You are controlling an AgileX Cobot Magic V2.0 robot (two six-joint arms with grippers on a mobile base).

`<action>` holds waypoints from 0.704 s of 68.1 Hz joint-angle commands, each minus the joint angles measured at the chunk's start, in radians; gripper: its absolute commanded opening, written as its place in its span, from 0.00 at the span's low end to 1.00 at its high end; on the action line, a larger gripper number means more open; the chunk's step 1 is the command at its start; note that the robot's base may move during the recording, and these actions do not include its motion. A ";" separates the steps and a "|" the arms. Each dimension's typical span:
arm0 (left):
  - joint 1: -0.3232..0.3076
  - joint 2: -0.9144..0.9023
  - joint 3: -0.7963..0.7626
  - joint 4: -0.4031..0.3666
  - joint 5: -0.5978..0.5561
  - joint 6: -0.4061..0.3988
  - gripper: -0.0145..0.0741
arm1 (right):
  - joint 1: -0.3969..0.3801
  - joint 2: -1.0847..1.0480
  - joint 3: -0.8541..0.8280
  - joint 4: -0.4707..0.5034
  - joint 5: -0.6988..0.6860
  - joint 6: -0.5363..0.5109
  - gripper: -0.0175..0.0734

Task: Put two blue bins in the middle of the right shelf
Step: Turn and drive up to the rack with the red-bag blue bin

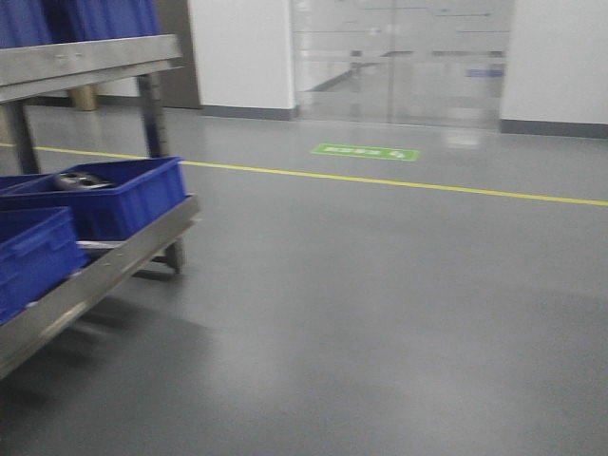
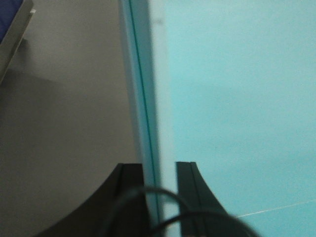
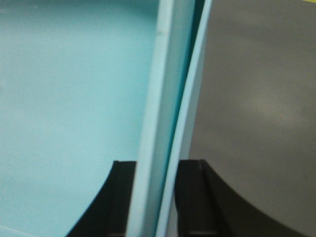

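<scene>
In both wrist views I hold a bin that looks pale turquoise. My left gripper (image 2: 159,165) is shut on its left wall (image 2: 148,98), with the bin's inside (image 2: 237,98) spreading to the right. My right gripper (image 3: 158,163) is shut on the opposite wall (image 3: 170,89), with the inside (image 3: 74,98) to the left. The held bin is out of the front view. There, a metal shelf (image 1: 114,261) stands at the left with two blue bins, one (image 1: 123,199) holding a metal part and one (image 1: 33,252) nearer. I cannot tell whether this is the right shelf.
More blue bins (image 1: 95,17) sit on the shelf's upper level (image 1: 85,59). Grey floor (image 1: 380,304) spreads ahead, crossed by a yellow line (image 1: 399,182) with a green marking (image 1: 366,152) beyond it. A glass door (image 1: 399,62) stands in the far wall. The shelf's edge (image 2: 15,34) shows in the left wrist view.
</scene>
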 commanded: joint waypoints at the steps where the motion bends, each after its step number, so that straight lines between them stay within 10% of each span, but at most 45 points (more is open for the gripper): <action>1: -0.006 -0.025 -0.022 -0.069 -0.081 0.008 0.04 | -0.001 -0.012 -0.016 0.007 -0.082 0.011 0.02; 48: -0.006 -0.025 -0.022 -0.069 -0.081 0.008 0.04 | -0.001 -0.012 -0.016 0.007 -0.082 0.011 0.02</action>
